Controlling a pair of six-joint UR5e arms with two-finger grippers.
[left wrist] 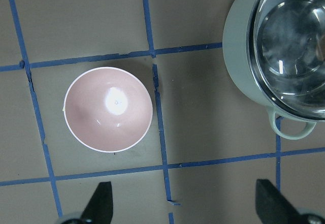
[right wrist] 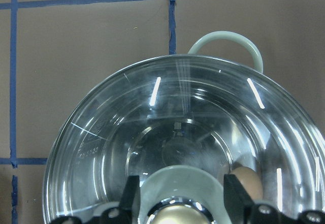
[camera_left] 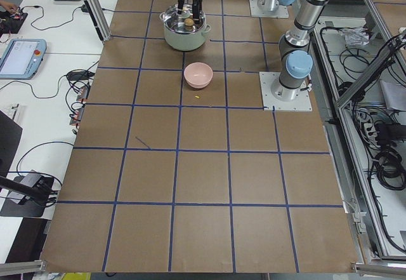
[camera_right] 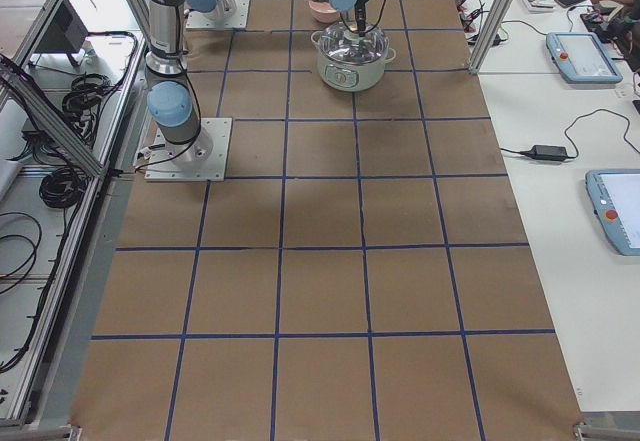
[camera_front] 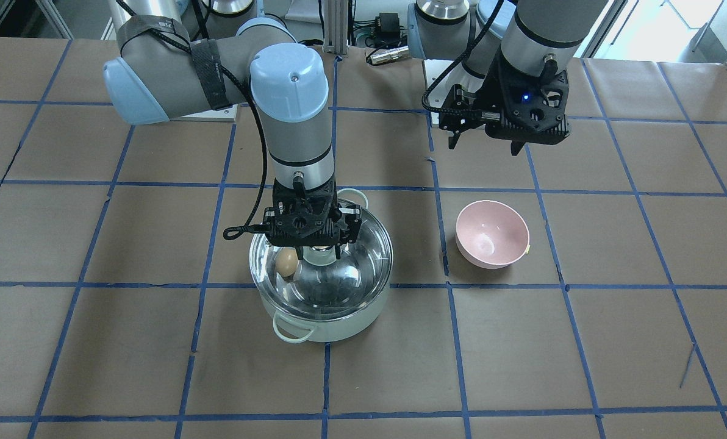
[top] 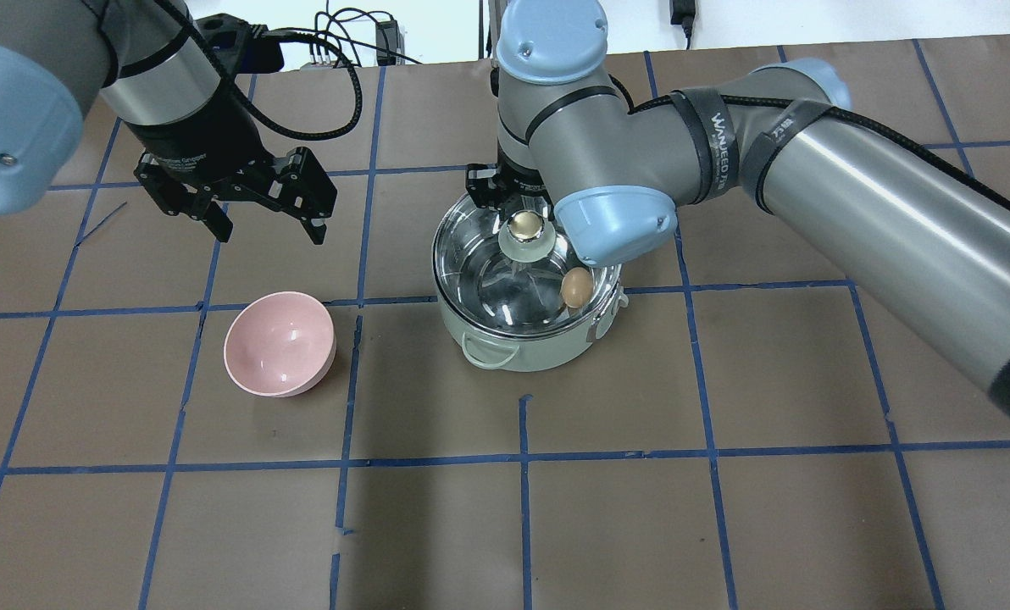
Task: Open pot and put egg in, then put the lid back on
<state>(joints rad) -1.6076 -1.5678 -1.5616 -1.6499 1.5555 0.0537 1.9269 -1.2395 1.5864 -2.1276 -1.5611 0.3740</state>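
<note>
The pale mint pot [camera_front: 339, 326] stands mid-table, its wall also in the overhead view [top: 522, 352]. The clear glass lid [camera_front: 354, 274] sits on it. The brown egg [camera_front: 287, 262] lies inside against the wall, seen through the glass in the overhead view [top: 575, 288] and the right wrist view [right wrist: 247, 181]. My right gripper [camera_front: 321, 245] is straight above the pot, its fingers [right wrist: 131, 198] opening around the lid's knob [top: 526, 227]. My left gripper [top: 271, 237] is open and empty, high above the table behind the pink bowl.
An empty pink bowl [top: 279, 343] stands on the table on the robot's left of the pot, also in the left wrist view [left wrist: 108, 109]. Blue tape lines grid the brown table. The pot's loop handle [right wrist: 226, 38] sticks out toward the front.
</note>
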